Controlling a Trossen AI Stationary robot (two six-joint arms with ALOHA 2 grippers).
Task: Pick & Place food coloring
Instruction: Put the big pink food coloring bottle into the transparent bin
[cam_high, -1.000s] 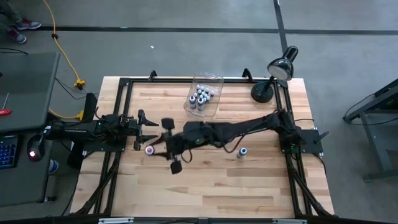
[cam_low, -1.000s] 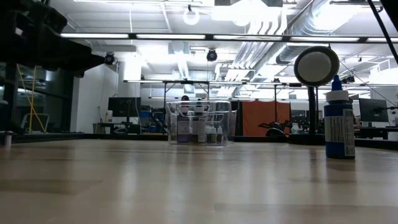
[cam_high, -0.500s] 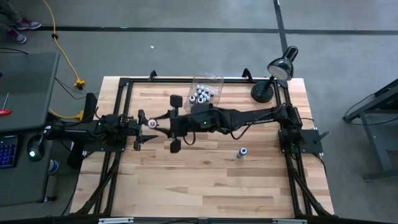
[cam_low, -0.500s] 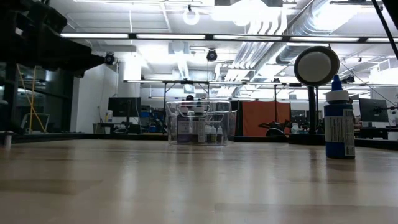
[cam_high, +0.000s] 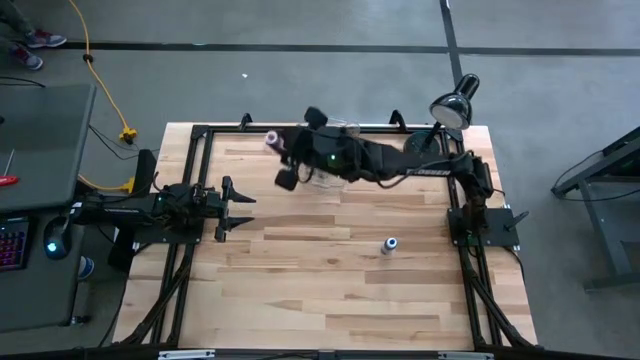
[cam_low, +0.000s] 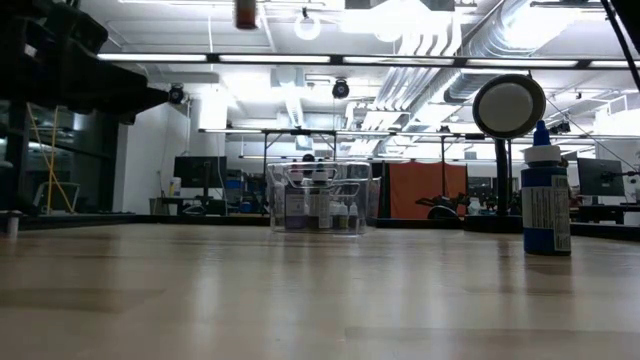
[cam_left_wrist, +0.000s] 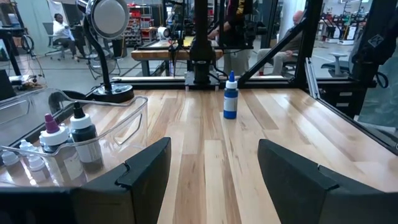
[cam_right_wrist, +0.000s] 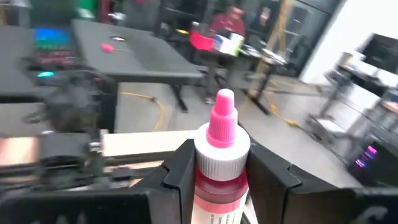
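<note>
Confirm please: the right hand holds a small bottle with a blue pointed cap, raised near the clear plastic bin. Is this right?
Not quite. The cap is pink, not blue: the right wrist view shows the right hand shut on a small bottle with a pink pointed cap. It is raised near the clear plastic bin, as you say.

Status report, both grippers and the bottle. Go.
Right gripper shut on pink bottle, raised beside the clear bin. Left gripper open, idle at table's left. Blue bottle loose on table. Nothing obstructing.
</note>
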